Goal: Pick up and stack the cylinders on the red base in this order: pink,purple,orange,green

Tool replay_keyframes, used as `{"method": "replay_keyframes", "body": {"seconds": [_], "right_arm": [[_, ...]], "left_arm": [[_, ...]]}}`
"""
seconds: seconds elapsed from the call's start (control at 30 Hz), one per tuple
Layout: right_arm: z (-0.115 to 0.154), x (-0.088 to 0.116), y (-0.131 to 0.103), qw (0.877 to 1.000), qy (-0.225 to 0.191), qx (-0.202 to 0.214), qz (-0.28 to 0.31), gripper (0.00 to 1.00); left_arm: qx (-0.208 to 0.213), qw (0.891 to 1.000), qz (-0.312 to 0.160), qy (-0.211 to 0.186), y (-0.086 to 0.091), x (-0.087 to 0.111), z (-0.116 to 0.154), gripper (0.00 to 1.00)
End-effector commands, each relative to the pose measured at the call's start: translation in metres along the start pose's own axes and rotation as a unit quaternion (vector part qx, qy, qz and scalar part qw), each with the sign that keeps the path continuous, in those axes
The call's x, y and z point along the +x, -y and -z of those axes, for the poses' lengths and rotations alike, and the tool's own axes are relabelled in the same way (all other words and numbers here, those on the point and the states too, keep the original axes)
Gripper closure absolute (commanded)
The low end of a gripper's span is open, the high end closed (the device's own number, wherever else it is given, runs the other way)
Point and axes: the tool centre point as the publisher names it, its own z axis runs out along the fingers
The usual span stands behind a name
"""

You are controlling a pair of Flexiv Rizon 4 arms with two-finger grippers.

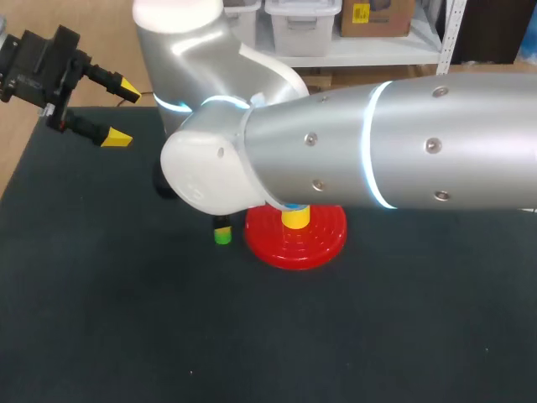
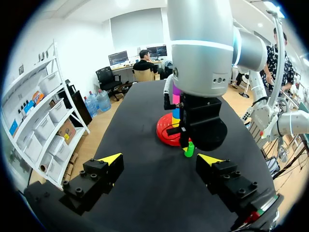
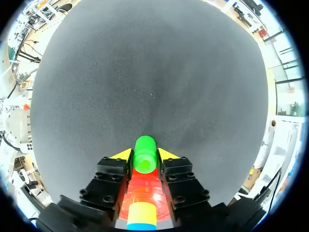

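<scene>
- R gripper (image 3: pixel 145 155): closed on green cyl (image 3: pixel 145 159), one yellow tip on each side, both touching it; the cyl's lower end sticks out just past the tips.
- Green cyl in head view (image 1: pixel 221 236): low at the table (image 1: pixel 101 319), upright, just beside red base (image 1: pixel 295 241), apart from it. Can't tell if it rests on the table or hangs just above.
- Red base in R wrist view (image 3: pixel 143 191): behind the fingertips, showing between the finger bodies, w/ a yellow piece (image 3: pixel 141 212) on it.
- L gripper (image 1: pixel 122 112): wide open, nothing between the fingers, well apart from cyl and base.
- From L wrist view: green cyl and red base (image 2: pixel 163 133) are ahead of L gripper; a stack (image 2: pixel 176 99) on the base has pink, purple and blue bands, partly hidden by R arm (image 2: pixel 203 48).
</scene>
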Motion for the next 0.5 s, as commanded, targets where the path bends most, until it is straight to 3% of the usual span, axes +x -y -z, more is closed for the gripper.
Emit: {"method": "replay_keyframes", "body": {"seconds": [0.03,0.27,0.5], "right_arm": [[0.001,0.002,-0.002,1.000,0.001,0.003,-0.002,1.00],[0.004,0.004,-0.004,1.000,0.002,0.003,-0.003,1.00],[0.052,0.013,0.000,0.999,0.013,0.044,0.017,1.00]], "left_arm": [[0.000,1.000,-0.001,0.000,0.000,0.001,0.000,0.00],[0.000,1.000,-0.001,0.000,0.000,0.001,0.000,0.00],[0.000,1.000,-0.001,0.000,0.000,0.001,0.000,0.00]]}}
